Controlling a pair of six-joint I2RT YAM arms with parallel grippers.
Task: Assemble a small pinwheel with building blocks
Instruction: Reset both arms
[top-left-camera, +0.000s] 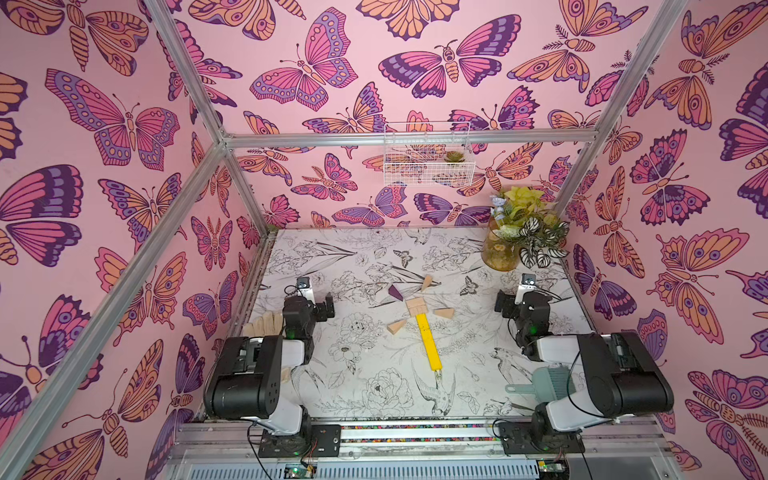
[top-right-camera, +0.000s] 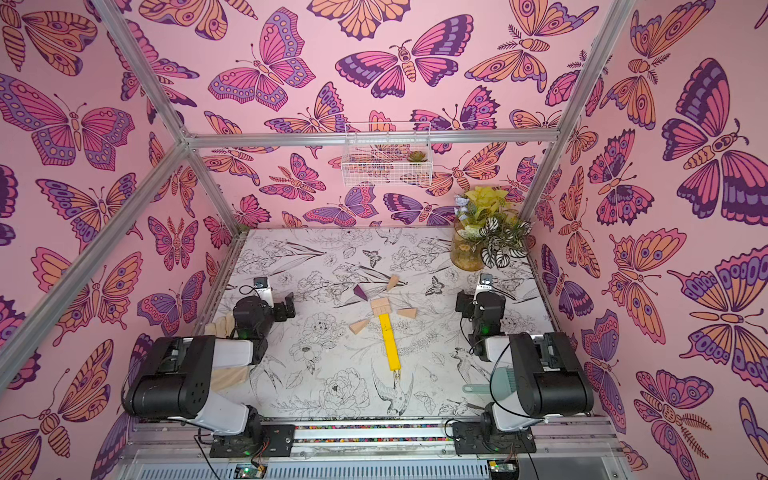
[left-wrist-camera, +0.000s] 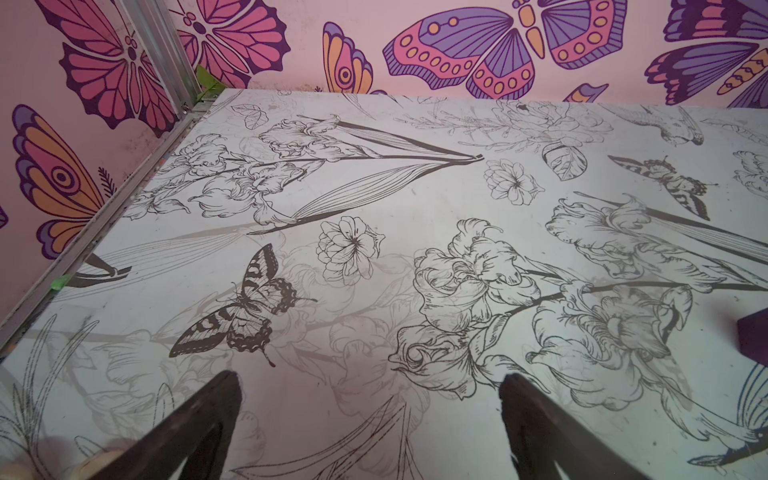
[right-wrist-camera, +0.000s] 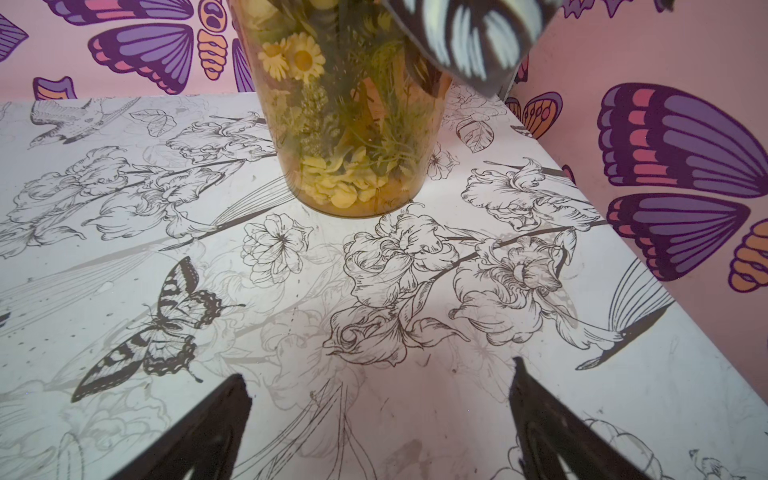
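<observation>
Hub and stem touch, blades lie apart; probably the left fingers, wide open and empty like the right fingers, must next fetch the purple blade.

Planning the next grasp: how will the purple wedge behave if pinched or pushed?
The purple wedge looks like solid wood, so it is probably stiff and light. Its sloped faces may slip out of a pinch. Resting on the table, it should slide, not roll.
</observation>
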